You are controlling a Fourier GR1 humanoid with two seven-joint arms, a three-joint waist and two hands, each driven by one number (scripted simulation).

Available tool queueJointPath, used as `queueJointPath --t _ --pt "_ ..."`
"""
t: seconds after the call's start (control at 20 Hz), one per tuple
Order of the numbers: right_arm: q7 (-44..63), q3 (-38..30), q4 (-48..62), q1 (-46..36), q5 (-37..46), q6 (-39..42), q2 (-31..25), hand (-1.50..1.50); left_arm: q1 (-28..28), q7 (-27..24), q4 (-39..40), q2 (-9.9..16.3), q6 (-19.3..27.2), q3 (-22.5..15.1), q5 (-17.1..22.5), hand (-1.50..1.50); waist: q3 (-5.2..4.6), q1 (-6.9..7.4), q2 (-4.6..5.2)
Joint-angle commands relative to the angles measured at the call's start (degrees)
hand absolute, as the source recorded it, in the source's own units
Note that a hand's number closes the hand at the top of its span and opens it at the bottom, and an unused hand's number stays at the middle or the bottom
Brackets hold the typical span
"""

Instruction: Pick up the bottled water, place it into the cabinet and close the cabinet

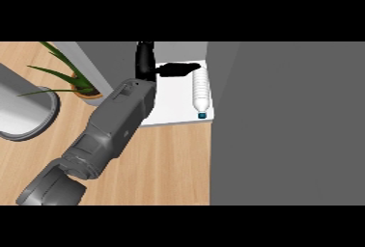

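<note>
The bottled water (202,92) lies on its side on the white cabinet shelf (171,103), along the shelf's right edge, its blue cap (202,115) pointing toward the near edge. Just to its right rises a large grey cabinet door (285,125), which fills the right side of the view and stands directly beside the bottle.

One grey forearm (107,130) comes in from the lower left and stretches diagonally up over the wooden surface (167,164) to the shelf. By its place in the view it reads as the left arm. The left robot hand (160,67) is over the back of the shelf, its black fingers straight and spread wide: one part points up along the grey cabinet wall (110,55), another points right toward the bottle's base. It holds nothing, and whether a fingertip touches the bottle cannot be told.

At the left, a potted plant (82,84) with long green leaves stands on the surface beside the cabinet wall. Further left is a white, cylindrical object (25,113), cut off by the edge. The right robot hand is out of view.
</note>
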Motion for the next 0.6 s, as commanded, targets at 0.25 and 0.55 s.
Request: queueJointPath --t 0.25,0.55 --pt "6.3 1.0 -6.4 0.4 -5.1 -3.0 0.7 -1.50 -1.3 -1.5 -1.6 -2.3 -5.6 2.3 1.3 -1.50 0.07 2.02 -0.90" --pt "5.9 1.4 -6.5 1.0 -4.4 -2.7 1.7 -1.50 7.3 -3.3 -8.4 -2.3 -6.6 -0.7 1.8 -1.50 0.10 3.26 -1.86"
